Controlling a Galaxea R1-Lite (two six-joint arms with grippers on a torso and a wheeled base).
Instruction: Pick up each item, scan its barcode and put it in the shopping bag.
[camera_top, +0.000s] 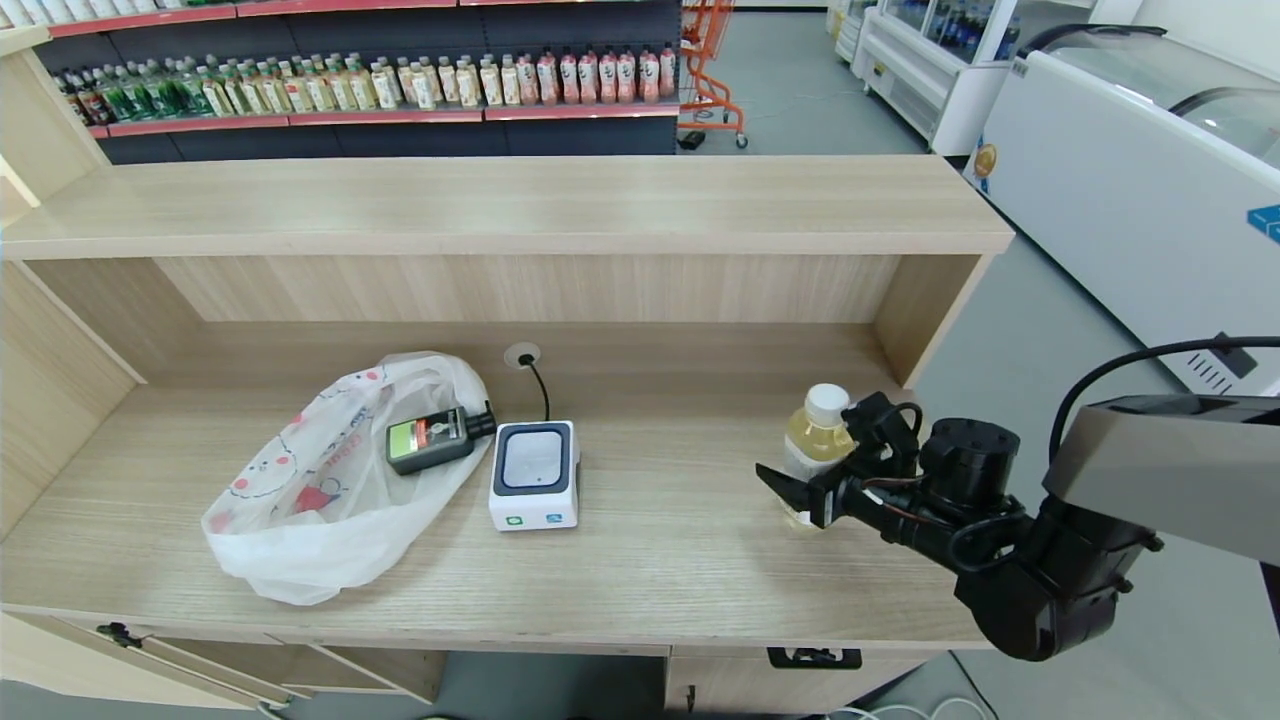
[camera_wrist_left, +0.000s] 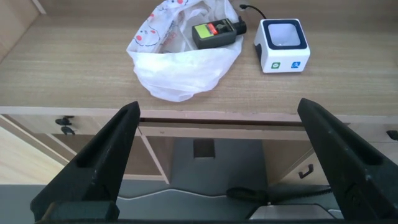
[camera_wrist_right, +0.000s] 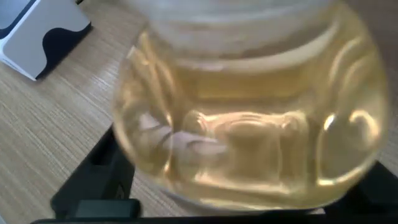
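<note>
While the left gripper (camera_wrist_left: 217, 111) gapes wide, the right gripper (camera_top: 822, 452) is closing around a rounded clear-plastic bottle (camera_top: 816, 428)

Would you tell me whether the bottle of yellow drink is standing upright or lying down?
Upright: the bottle has its white cap on top and its base down by the counter, the right claw around it.

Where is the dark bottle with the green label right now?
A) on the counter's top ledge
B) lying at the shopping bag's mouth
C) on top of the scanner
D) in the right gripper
B: the dark bottle lies on its side at the mouth of the shopping bag, just beside the scanner.
</note>
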